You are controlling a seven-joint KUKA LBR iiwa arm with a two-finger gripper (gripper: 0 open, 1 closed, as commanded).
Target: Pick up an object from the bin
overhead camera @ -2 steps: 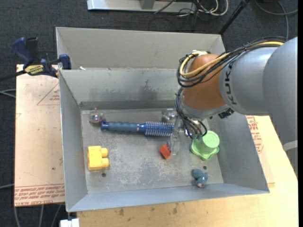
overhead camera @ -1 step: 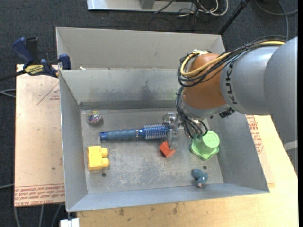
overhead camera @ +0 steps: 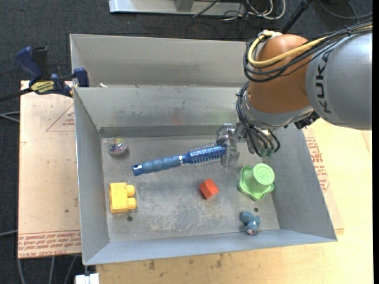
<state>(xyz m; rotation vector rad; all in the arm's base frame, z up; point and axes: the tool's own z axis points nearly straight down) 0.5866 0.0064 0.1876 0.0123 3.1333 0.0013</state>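
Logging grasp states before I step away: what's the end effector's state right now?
End effector: open or closed cannot be told; it sits at the bristle end of the blue brush.

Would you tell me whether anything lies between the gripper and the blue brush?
Nothing visible does: the gripper is right at the bristle end of the brush. The green cup and red block lie apart, nearer the front wall.
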